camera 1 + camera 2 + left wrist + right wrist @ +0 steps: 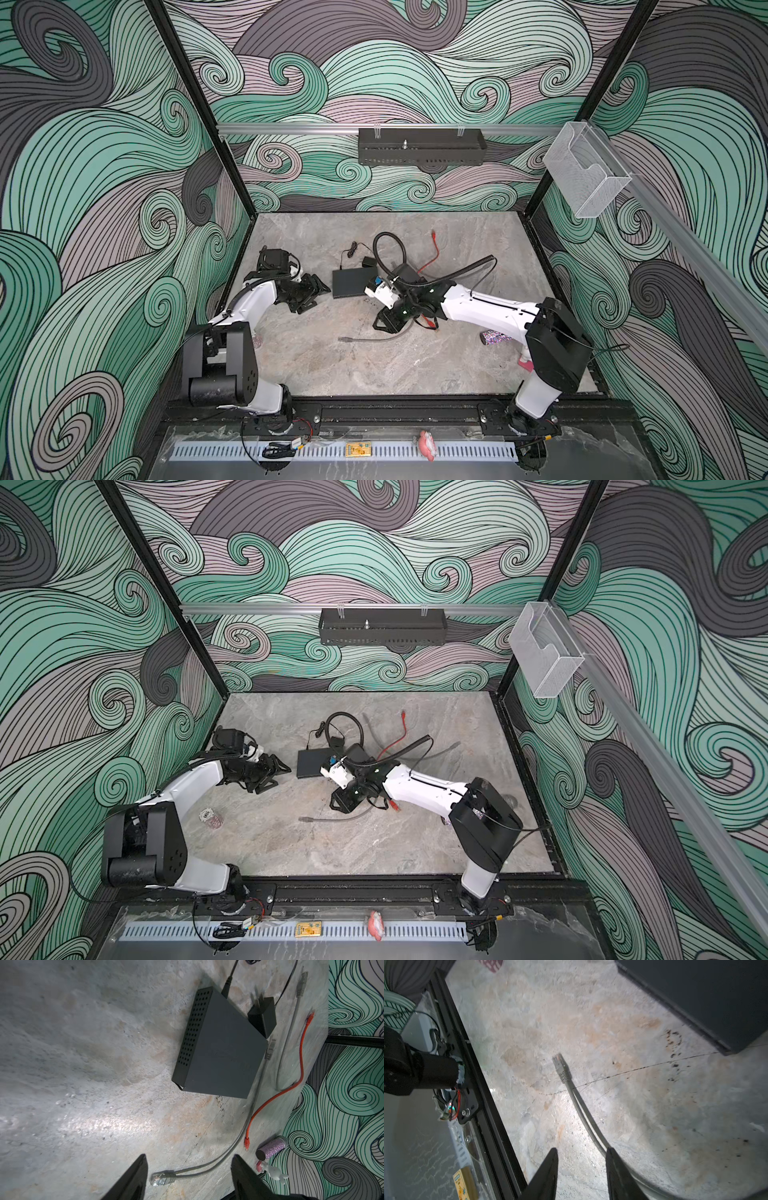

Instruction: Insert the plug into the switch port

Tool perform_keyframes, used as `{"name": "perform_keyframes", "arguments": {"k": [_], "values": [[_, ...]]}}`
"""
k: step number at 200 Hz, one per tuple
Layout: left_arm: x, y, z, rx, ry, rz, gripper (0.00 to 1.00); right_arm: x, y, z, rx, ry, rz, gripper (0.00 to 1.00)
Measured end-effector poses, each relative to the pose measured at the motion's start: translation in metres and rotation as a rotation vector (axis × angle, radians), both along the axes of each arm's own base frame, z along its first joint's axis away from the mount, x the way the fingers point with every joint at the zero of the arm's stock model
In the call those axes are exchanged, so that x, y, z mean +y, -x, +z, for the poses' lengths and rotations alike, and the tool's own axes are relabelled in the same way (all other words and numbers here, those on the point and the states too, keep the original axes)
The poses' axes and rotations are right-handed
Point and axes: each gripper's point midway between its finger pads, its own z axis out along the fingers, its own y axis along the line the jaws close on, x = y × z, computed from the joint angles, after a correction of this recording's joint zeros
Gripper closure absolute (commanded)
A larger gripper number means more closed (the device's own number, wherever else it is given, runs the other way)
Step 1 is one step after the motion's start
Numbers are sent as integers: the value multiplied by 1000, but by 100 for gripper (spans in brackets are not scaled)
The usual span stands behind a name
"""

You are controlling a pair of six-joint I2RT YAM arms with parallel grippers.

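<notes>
The switch (351, 282) (311, 762) is a flat matte-black box lying mid-table; its perforated side shows in the left wrist view (218, 1047). A grey cable's plug (344, 339) (304, 819) lies loose on the table in front of it. My left gripper (318, 297) (189, 1156) hovers just left of the switch, open and empty; the plug (162, 1179) lies on the table beyond its fingers. My right gripper (384, 326) (581, 1150) points down at the switch's front right, open, with the grey cable running past one finger (612, 1159) toward the plug (559, 1066).
A small black adapter (369, 262) and thin cord sit behind the switch. A red cable (434, 249), a second grey cable (291, 1032) and a glitter cylinder (494, 337) lie to the right. A small red-and-white patterned jar rests by the left arm.
</notes>
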Motion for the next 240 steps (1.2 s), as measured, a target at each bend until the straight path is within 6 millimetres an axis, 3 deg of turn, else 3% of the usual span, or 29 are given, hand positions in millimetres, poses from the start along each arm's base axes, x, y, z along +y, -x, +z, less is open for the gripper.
{"name": "perform_keyframes", "arguments": {"k": [69, 103, 155, 240], "values": [[20, 0, 4, -9, 45, 69, 33, 22, 40, -34, -119, 146, 200, 59], [22, 2, 14, -50, 49, 78, 33, 33, 38, -46, -158, 179, 242, 59], [21, 11, 6, -28, 76, 86, 33, 39, 28, -66, -174, 231, 256, 60], [22, 11, 7, -32, 87, 91, 33, 45, 14, -68, -220, 269, 243, 61]]}}
